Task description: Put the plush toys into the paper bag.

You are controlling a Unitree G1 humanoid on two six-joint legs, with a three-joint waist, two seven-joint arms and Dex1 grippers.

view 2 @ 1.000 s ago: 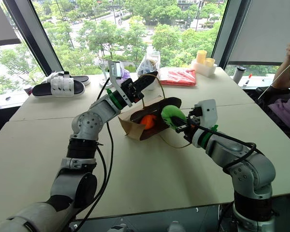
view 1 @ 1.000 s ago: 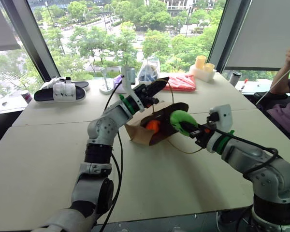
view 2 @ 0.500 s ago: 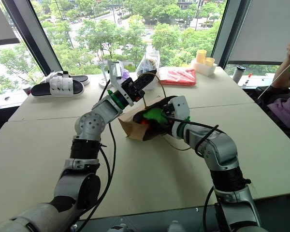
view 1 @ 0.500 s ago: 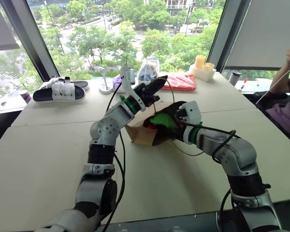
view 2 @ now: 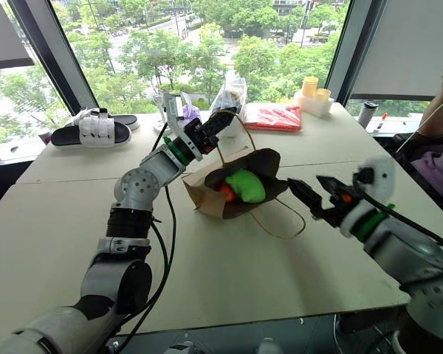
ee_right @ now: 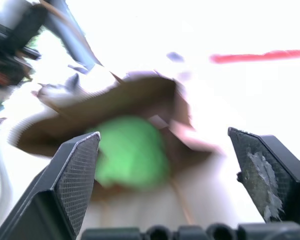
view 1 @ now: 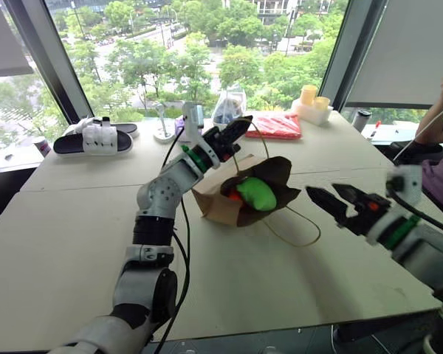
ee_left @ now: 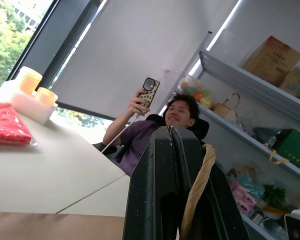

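Two plush toys are counted, both inside one paper bag [view 1: 240,198] lying on its side on the table [view 1: 81,221] with its mouth gaping: the green toy [view 1: 256,193] at the mouth, the orange toy [view 1: 235,196] half hidden behind it, deeper in the bag. Two loop handles are counted: one is pinched between the closed fingers of the left gripper [view 1: 236,130], held above the bag's far edge; the other handle [view 1: 295,228] trails loose on the table on the near side of the bag. A second earlier the green toy was gripped by the right gripper [view 1: 332,199] outside the bag's mouth; half a second earlier that gripper was at the mouth with the toy. The toy is now released inside and the right gripper, fingers spread wide and empty, is withdrawn well apart from the bag. The green toy appears plain, bright and rounded; the bag is brown kraft, dark inside.
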